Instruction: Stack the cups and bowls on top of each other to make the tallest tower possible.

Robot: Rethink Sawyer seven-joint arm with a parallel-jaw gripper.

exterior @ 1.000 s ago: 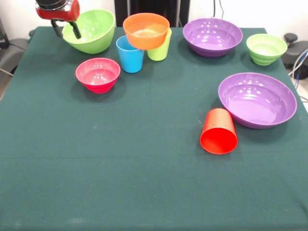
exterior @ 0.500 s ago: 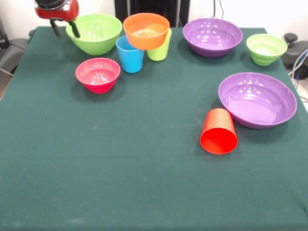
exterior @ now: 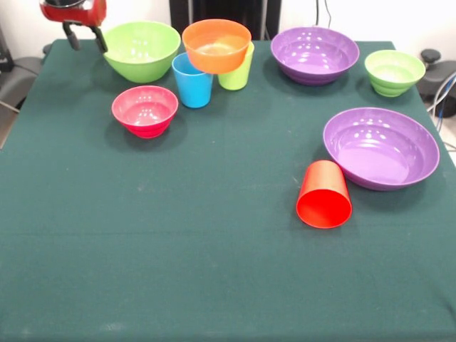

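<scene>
Gripper: I see my red gripper [exterior: 85,39] spread open, empty, just beside the large lime-green plastic bowl [exterior: 142,50].
Bowl: upright on the desk [exterior: 178,271].

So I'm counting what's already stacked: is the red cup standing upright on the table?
No, the red cup lies on its side beside the purple bowl, its open mouth turned toward the camera.
</scene>
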